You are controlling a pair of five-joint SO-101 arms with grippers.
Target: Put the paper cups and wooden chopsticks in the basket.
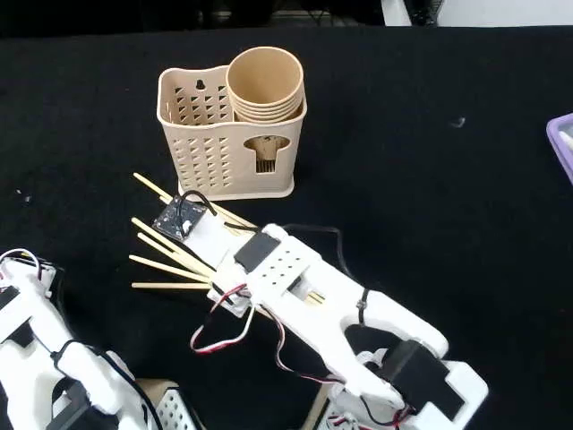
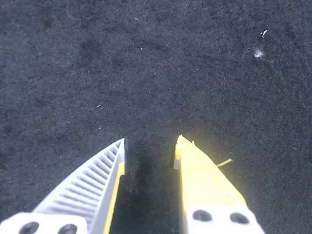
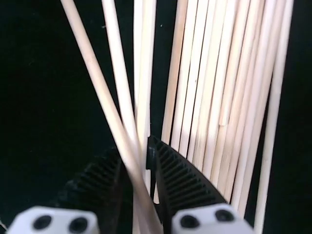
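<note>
A beige perforated basket (image 1: 208, 154) stands at the back of the black table, with a stack of paper cups (image 1: 265, 82) in its right half. Several wooden chopsticks (image 1: 170, 258) lie fanned out in front of it. My right arm (image 1: 277, 269) lies low over their right ends. Seen from the right wrist, my right gripper (image 3: 148, 148) is shut on a few chopsticks (image 3: 141, 112) at the edge of the bundle (image 3: 219, 87). My left arm (image 1: 36, 331) is at the front left corner, where my left gripper (image 2: 149, 146) hangs open over bare cloth.
A purple container (image 1: 562, 143) shows at the right edge. A beige perforated object (image 1: 170, 405) sits at the front edge between the arm bases. Open black cloth lies right of the basket.
</note>
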